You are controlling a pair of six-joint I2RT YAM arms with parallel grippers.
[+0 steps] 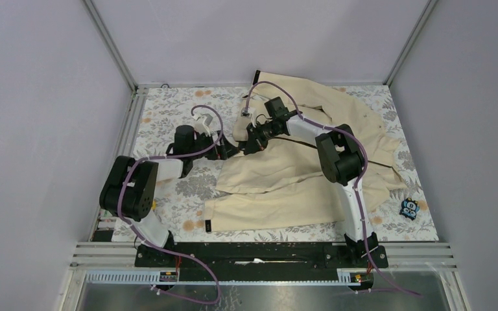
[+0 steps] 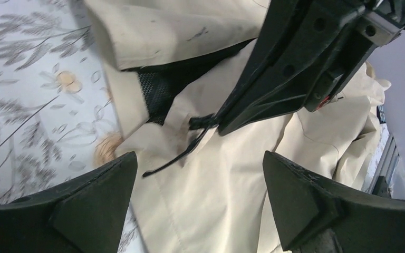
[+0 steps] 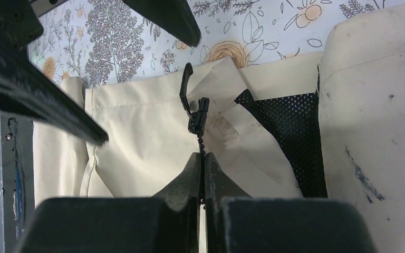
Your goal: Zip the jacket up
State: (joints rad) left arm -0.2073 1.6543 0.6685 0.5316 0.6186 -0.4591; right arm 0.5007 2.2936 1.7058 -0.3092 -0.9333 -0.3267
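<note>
The jacket [image 1: 311,175] lies spread on the bench [image 1: 168,120] and fills the centre and right of the top view. Its dark mesh lining [image 3: 290,132] shows just right of the zipper slider [image 3: 198,122], which sits in the middle of the right wrist view. The right jaws are pressed together on the zipper line just below the slider. The left jaws stand wide apart over the cloth, close to the slider, and hold nothing. A small blue object [image 1: 409,207] lies on the bench at the lower right.
</note>
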